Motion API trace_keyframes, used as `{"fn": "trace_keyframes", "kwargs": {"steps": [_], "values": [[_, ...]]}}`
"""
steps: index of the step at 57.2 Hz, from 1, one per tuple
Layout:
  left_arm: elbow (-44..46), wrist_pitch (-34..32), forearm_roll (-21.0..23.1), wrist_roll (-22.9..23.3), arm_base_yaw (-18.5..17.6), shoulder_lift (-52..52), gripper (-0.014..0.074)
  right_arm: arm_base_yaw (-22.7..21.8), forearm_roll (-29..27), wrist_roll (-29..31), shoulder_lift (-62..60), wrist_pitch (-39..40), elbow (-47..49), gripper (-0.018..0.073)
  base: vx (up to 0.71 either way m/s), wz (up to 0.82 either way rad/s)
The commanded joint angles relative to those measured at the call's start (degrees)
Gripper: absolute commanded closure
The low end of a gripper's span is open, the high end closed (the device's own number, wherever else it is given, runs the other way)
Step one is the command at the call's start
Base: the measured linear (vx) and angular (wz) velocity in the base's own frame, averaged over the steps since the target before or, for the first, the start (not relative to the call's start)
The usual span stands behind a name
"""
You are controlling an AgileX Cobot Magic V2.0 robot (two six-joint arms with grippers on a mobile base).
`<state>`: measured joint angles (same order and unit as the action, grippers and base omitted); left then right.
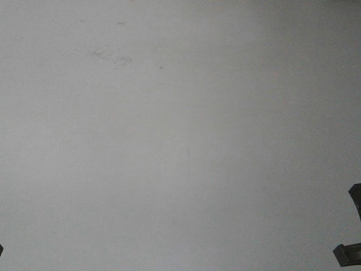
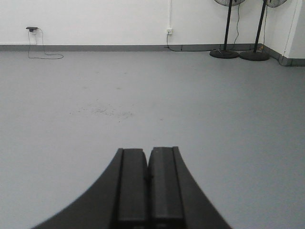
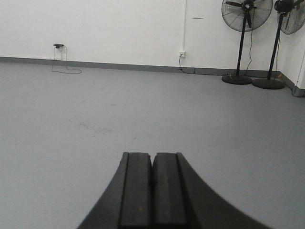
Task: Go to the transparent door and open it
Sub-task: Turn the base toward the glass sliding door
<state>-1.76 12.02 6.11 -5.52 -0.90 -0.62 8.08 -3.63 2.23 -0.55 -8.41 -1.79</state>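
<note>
The transparent door is out of view in every frame. My left gripper (image 2: 148, 149) is shut and empty, its black jaws pressed together, pointing over the bare grey floor (image 2: 143, 95). My right gripper (image 3: 152, 154) is also shut and empty, pointing the same way over the floor (image 3: 143, 109). The front view shows only grey floor (image 1: 180, 135), with a dark piece of the right arm (image 1: 351, 251) at the lower right edge.
A white wall (image 3: 119, 28) with a grey skirting runs across the far side. Two black pedestal fans (image 3: 245, 43) (image 2: 228, 28) stand at the far right. A wall socket (image 3: 182, 53) and a trailing cable (image 3: 64, 64) are on the wall. A scuffed patch (image 2: 102, 112) marks the floor.
</note>
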Motion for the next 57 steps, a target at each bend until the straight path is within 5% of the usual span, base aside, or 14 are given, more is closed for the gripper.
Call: {"fn": "trace_keyframes", "kwargs": {"steps": [1, 57], "values": [[-0.49, -5.12, 0.25, 0.32, -0.33, -0.86, 0.0603, -0.25, 0.44, 0.07, -0.90, 4.59, -0.16, 0.0564, 0.00, 0.00], [-0.49, -5.12, 0.25, 0.32, -0.33, -0.86, 0.0603, -0.25, 0.44, 0.07, -0.90, 4.59, -0.16, 0.0564, 0.00, 0.01]]}}
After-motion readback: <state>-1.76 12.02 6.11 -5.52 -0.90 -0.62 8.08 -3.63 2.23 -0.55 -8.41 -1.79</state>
